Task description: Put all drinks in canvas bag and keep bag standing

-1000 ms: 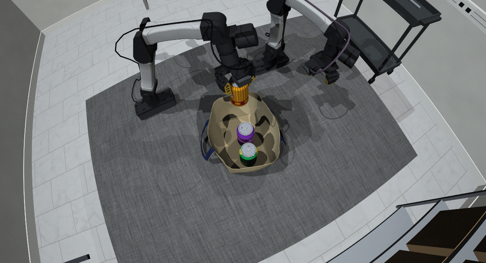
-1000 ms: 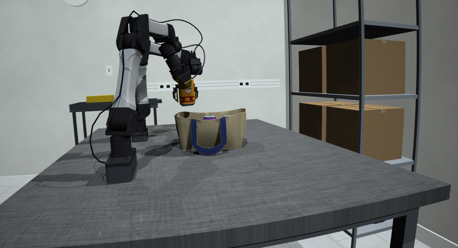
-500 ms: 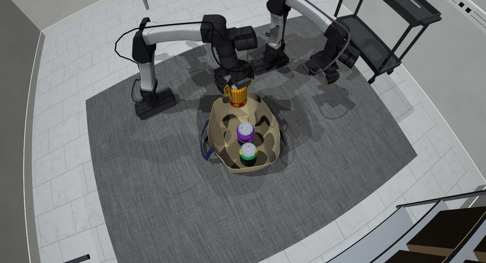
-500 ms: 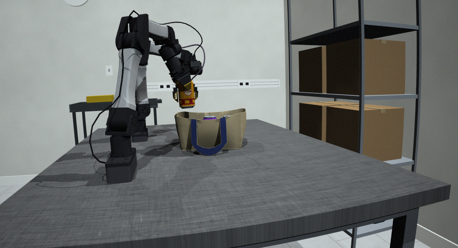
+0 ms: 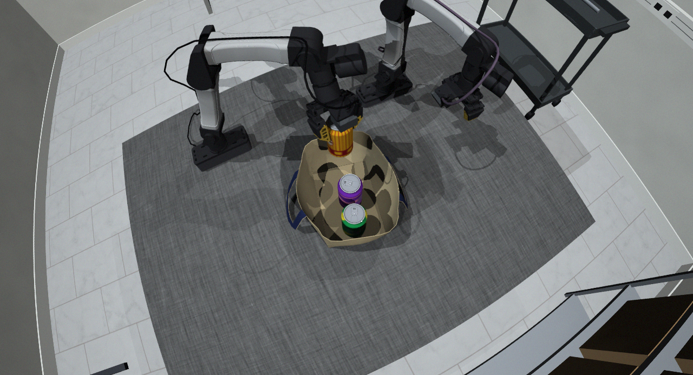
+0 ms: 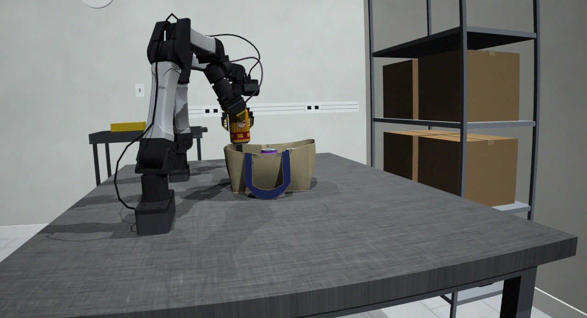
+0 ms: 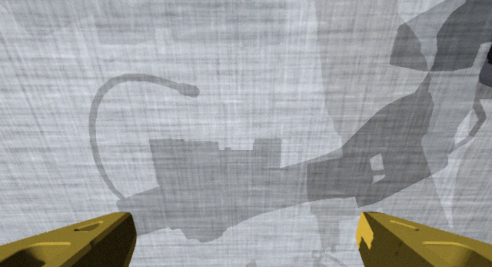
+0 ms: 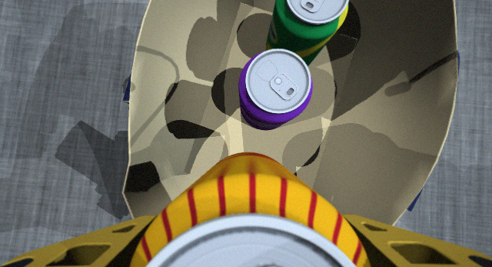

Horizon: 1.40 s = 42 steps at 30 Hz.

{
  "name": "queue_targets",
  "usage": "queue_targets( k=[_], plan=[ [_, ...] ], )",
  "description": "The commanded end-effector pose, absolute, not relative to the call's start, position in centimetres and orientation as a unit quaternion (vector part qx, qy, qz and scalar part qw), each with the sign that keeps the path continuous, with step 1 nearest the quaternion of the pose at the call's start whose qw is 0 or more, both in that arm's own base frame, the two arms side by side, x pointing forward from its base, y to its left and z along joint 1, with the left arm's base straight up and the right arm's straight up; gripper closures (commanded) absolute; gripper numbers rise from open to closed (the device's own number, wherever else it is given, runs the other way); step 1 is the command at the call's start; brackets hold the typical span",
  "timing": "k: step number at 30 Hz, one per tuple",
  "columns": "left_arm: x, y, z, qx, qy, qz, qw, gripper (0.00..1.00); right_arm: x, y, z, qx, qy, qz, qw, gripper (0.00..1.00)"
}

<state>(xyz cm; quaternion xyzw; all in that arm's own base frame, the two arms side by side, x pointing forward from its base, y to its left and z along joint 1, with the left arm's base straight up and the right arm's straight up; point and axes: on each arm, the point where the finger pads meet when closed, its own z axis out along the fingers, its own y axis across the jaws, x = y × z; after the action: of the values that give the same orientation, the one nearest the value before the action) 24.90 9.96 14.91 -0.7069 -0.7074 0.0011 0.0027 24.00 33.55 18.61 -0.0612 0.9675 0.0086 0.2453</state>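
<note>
"What's in the top view?"
"The purple can (image 5: 350, 190) (image 8: 274, 86) and green can (image 5: 354, 220) (image 8: 307, 28) stand inside the bag (image 5: 309, 179) (image 6: 301, 168) (image 8: 388, 175)."
"Exterior?"
"The right claw (image 5: 340, 125) (image 6: 238, 118) (image 8: 248, 225) clamps the orange can (image 5: 340, 143) (image 6: 239, 131) (image 8: 251, 190) above the upright bag."
"Left wrist?"
"The left claw (image 5: 471, 115) (image 7: 246, 223) is apart, over the table (image 6: 328, 250) (image 7: 231, 105)."
"Right wrist?"
"Purple sits nearer orange than green does."

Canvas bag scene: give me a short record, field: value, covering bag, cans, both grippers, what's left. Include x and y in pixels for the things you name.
bag: tan canvas bag (image 5: 309, 198) (image 6: 301, 168) (image 8: 388, 155) with blue handles, standing, walls up
inside: purple can (image 5: 350, 192) (image 6: 269, 151) (image 8: 274, 86), green-and-yellow can (image 5: 354, 222) (image 8: 304, 28), both upright
held: orange-yellow can with red stripes (image 5: 340, 143) (image 6: 239, 129) (image 8: 251, 194), above the bag
right gripper (image 5: 339, 130) (image 6: 238, 121) (image 8: 248, 225): shut on the striped can
left gripper (image 5: 472, 115) (image 7: 246, 228): open, nothing between the fingers
remaining: lower the striped can to the bag floor, release
</note>
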Motion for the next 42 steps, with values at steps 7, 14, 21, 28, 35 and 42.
queue_targets(
  k=[7,14,21,28,35,42],
  plan=[
    [25.2,9.7,15.4,-0.707,-0.707,-0.012,-0.01,0.14,24.9,34.4,21.4,-0.048,0.953,0.063,0.293,0.33],
    [25.2,9.7,15.4,-0.707,-0.707,-0.012,-0.01,0.14,24.8,34.6,20.5,-0.05,0.953,0.065,0.293,0.33],
    [25.2,9.7,15.4,-0.707,-0.707,-0.012,-0.01,0.14,24.7,34.8,19.6,-0.053,0.953,0.063,0.291,0.33],
    [25.2,9.7,15.4,-0.707,-0.707,-0.012,-0.01,0.14,24.6,35.0,18.8,-0.055,0.953,0.065,0.292,0.33],
    [25.2,9.7,15.4,-0.707,-0.707,-0.012,-0.01,0.14,24.9,34.8,18.6,-0.051,0.953,0.064,0.292,0.33],
    [25.2,9.7,15.4,-0.707,-0.707,-0.012,-0.01,0.14,24.7,35.1,16.9,-0.055,0.953,0.063,0.29,0.33]
  ],
)
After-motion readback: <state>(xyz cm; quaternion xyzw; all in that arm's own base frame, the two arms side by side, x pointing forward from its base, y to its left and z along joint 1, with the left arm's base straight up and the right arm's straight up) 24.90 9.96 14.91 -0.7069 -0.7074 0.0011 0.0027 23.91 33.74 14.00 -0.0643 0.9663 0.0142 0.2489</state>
